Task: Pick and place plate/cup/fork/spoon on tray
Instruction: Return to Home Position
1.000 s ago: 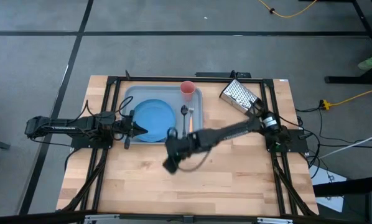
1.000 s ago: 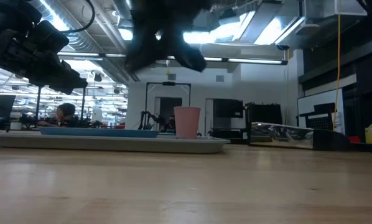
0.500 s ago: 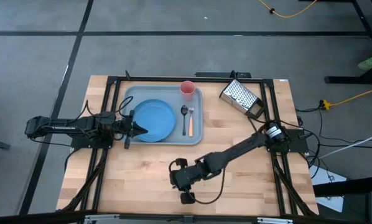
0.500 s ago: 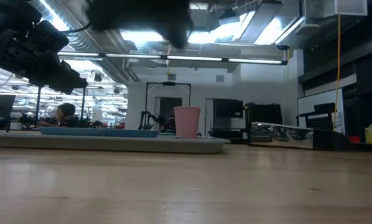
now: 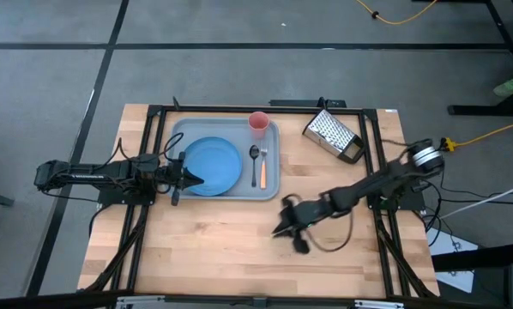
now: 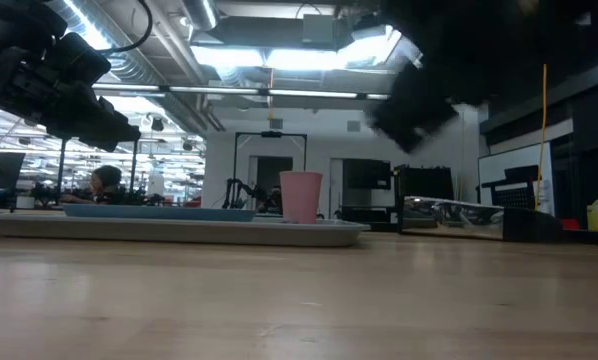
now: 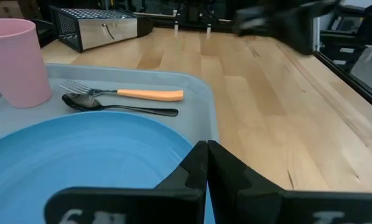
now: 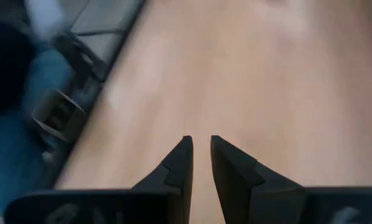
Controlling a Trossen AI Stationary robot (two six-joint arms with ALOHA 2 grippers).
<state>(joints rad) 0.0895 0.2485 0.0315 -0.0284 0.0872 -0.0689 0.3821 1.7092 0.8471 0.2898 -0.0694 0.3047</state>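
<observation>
Apparently the placing work was complete at this moment, judging from how things lay: all four items sat inside the tray [image 5: 178,136], and none remained loose on the tabletop [image 5: 205,249].

Taken from left to right, the left tool [image 5: 194,178] hovered over the tray's left side, at the near-left edge of the plate [image 5: 215,163]. Its wrist view showed the two fingers pressed together and holding nothing, with the plate directly below and ahead of them. Past the plate from that tool lay the spoon [image 5: 254,163] and then the fork [image 5: 262,168], side by side and parallel, close together; whether they touched could not be told. The cup [image 5: 258,123] stood upright in the tray's far right corner, beyond the cutlery.

Further right, the right tool [image 5: 285,229] hung over bare tabletop, well apart from the tray and toward the near side. Its wrist view showed the fingers nearly together with a narrow gap, gripping nothing. A metal box grater [image 5: 332,134] lay on its side off the tray, far beyond that tool.

Count: one tray, one plate, one spoon, one fork, one cup, one grater, two tools. In my judgement nothing was left except clearing both arms away.
</observation>
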